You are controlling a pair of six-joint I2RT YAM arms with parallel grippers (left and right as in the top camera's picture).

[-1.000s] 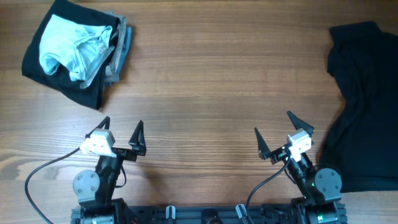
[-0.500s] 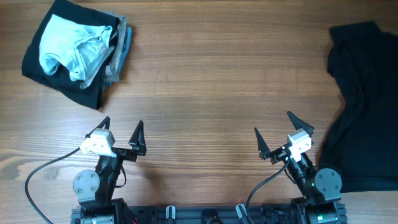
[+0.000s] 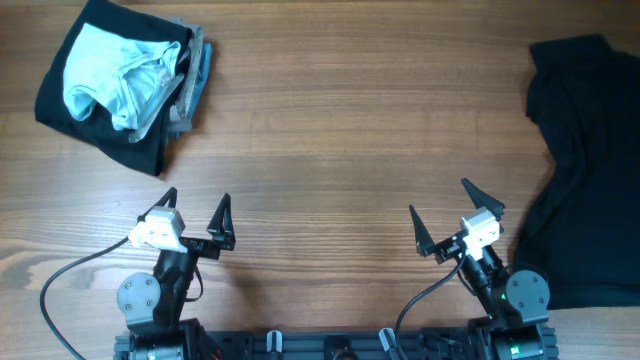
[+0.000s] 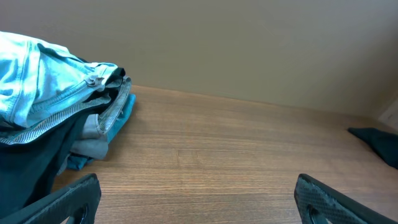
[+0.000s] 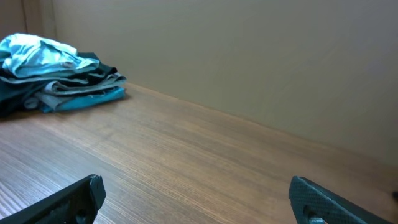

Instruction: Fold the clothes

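Observation:
A large plain black garment lies crumpled along the table's right edge; a corner of it shows in the left wrist view. A pile of clothes, pale blue on top with grey and black beneath, sits at the far left and shows in the left wrist view and the right wrist view. My left gripper is open and empty near the front edge, well short of the pile. My right gripper is open and empty, just left of the black garment.
The wooden table runs between the pile and the black garment. A plain wall rises behind the table's far edge. A black cable loops beside the left arm's base.

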